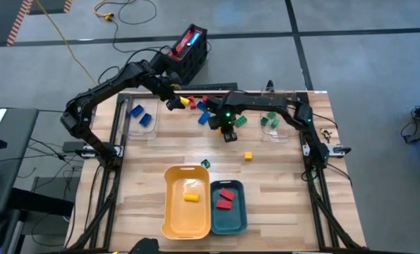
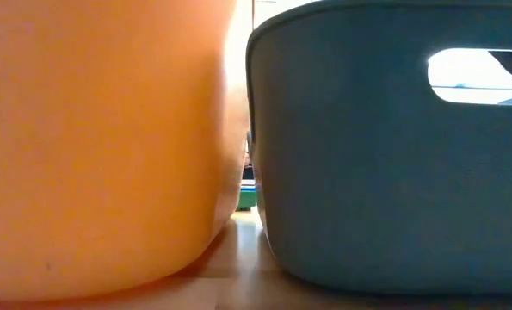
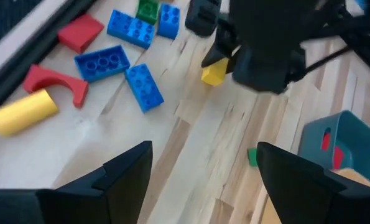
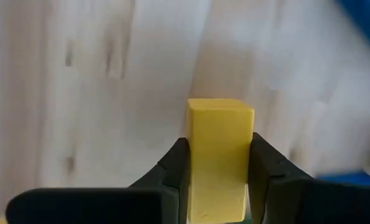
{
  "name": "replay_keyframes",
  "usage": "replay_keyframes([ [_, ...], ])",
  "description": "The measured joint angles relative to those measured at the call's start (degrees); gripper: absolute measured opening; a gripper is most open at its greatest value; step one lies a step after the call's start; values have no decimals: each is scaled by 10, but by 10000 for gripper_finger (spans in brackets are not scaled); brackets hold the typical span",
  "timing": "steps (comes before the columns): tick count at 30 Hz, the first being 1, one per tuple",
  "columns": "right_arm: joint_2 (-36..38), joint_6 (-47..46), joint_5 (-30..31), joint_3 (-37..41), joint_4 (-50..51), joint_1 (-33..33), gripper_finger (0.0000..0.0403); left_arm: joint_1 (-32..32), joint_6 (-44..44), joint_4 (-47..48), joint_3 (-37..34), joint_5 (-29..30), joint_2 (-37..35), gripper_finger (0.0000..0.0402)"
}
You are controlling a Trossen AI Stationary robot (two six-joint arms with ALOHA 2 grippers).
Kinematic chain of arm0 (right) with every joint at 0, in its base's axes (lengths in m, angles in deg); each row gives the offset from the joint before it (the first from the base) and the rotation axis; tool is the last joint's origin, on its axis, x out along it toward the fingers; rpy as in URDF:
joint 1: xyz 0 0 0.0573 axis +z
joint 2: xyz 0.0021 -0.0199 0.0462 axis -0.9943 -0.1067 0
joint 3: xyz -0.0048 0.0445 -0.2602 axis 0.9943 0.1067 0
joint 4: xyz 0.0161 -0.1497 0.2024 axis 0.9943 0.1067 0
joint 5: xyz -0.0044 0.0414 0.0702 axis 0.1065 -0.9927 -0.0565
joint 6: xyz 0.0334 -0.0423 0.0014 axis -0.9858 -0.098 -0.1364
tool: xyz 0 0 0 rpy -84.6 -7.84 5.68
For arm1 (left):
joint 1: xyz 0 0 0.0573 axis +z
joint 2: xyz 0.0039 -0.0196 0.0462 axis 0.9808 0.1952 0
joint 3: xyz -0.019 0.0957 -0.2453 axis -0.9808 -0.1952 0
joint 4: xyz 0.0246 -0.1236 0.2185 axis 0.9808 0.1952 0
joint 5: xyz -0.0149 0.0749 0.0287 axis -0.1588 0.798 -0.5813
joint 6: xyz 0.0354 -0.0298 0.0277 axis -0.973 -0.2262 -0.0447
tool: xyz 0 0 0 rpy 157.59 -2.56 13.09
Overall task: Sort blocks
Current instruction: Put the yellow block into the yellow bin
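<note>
Clamped between the right gripper (image 4: pixel 217 180) fingers sits a yellow block (image 4: pixel 219 155). From the left wrist, the left gripper (image 3: pixel 200 163) gapes over blue blocks (image 3: pixel 132 62). Overhead, the yellow tray (image 1: pixel 174 212) and teal tray (image 1: pixel 239 215) hold blocks near the table's front edge.

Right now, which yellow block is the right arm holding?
The small yellow block pinched between the right gripper fingers; the other small one lies loose on the table, another in the yellow tray.
</note>
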Motion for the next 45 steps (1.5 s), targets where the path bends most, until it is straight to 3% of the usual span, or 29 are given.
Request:
replay_keyframes([
  [3,55,-43,-8,0,13,-3,98,-5,-73,-7,0,3,-22,281],
  [6,126,-93,-70,0,-44,-16,98,-28,-159,-39,0,24,-41,281],
  [10,202,-219,-174,7,-180,-47,98,-94,-282,-113,0,125,-58,277],
  [14,244,-326,-197,21,-259,-74,98,-149,-347,-203,0,266,-69,270],
  [23,267,-446,-265,29,-417,-81,98,-199,-451,-329,0,367,-73,272],
  [28,267,-471,-304,29,-423,-87,98,-211,-485,-339,0,390,-78,274],
  [45,263,-584,-299,30,-597,-85,98,-238,-572,-438,1,438,-83,276],
])
